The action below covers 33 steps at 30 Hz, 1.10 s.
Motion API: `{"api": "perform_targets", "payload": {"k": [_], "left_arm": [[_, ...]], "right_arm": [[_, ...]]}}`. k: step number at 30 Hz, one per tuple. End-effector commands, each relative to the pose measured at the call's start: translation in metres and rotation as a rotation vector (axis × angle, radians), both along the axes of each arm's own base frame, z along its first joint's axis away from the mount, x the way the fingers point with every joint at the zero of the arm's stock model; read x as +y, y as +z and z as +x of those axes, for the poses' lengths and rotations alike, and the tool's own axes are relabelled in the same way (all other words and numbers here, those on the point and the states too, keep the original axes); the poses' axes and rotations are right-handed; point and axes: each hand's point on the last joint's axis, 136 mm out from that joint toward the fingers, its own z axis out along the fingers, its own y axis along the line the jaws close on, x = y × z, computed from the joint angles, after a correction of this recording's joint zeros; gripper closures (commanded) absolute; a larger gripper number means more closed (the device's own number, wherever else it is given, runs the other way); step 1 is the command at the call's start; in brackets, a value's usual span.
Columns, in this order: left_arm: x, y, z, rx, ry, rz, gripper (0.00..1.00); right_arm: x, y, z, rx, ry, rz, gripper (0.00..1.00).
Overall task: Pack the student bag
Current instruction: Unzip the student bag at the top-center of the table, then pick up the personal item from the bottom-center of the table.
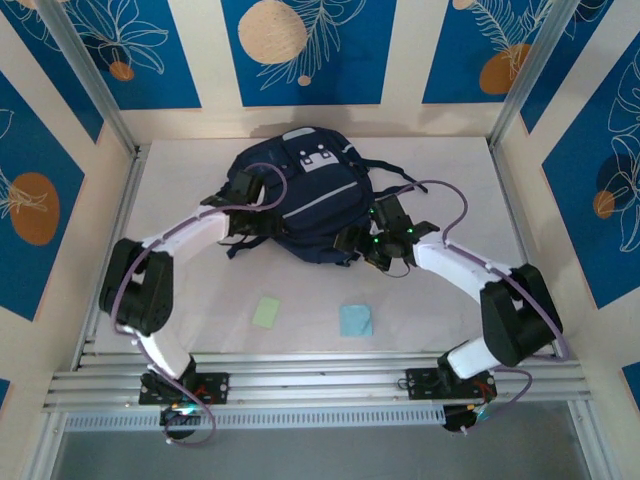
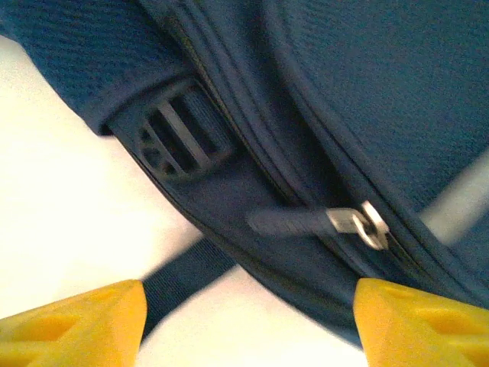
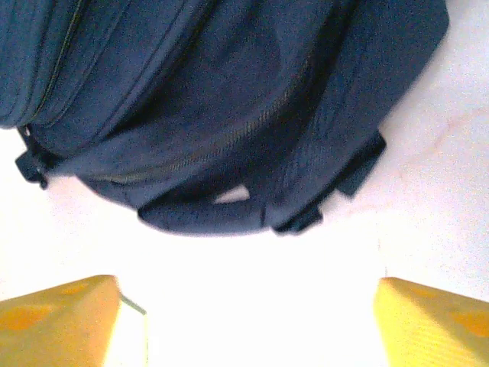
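Arched inward from the counter's (image 1: 430, 300) near edge, elbows out, flanking the large dark navy fabric backpack (image 1: 300, 195), with left claw (image 2: 248, 310) and right claw (image 3: 248, 313) both spread wide, empty.

Overhead view: bright, even light from above with no harsh glare, and the pale table (image 1: 440, 300) reads cleanly. Only a soft shadow hugs the near side of the student bag (image 1: 300, 205), whose navy fabric goes nearly black. Left wrist view now: soft throughout, the zipper pull (image 2: 286, 222) smeared, the table bleached white, the yellow fingertips (image 2: 76, 325) of the left gripper (image 2: 248, 329) blurred at the bottom corners. Right wrist view: table blown out to pure white, bag dark and grainy, the right gripper (image 3: 248, 321) fingertips (image 3: 428, 317) fuzzy.
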Motion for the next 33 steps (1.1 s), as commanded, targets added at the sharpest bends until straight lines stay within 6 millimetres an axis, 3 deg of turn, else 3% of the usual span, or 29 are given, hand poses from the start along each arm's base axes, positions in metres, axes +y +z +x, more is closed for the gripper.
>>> {"api": "perform_targets", "payload": {"k": [1,3,8,13,17,28,33], "left_arm": [[-0.026,0.018,-0.023,0.038,-0.002,-0.207,0.18],[-0.034,0.017,-0.034,0.071,-0.004,-0.285,0.01],[-0.047,0.02,-0.052,0.094,0.013,-0.405,0.0],[-0.052,0.025,-0.064,0.081,0.019,-0.461,0.0],[-0.053,0.019,-0.073,0.093,0.017,-0.481,0.0],[-0.056,0.005,-0.09,0.132,0.015,-0.476,0.0],[-0.055,0.004,-0.091,0.129,0.015,-0.463,0.0]], "right_arm": [[-0.026,-0.007,-0.05,0.095,0.087,-0.21,0.01],[-0.028,-0.011,-0.07,0.122,0.123,-0.268,0.01],[-0.022,-0.022,-0.119,0.187,0.211,-0.347,0.01],[-0.018,-0.041,-0.144,0.203,0.264,-0.441,0.01],[-0.018,-0.059,-0.146,0.21,0.277,-0.483,0.01],[0.012,-0.087,-0.145,0.206,0.33,-0.456,0.0],[0.003,-0.095,-0.146,0.241,0.304,-0.509,0.11]]}}
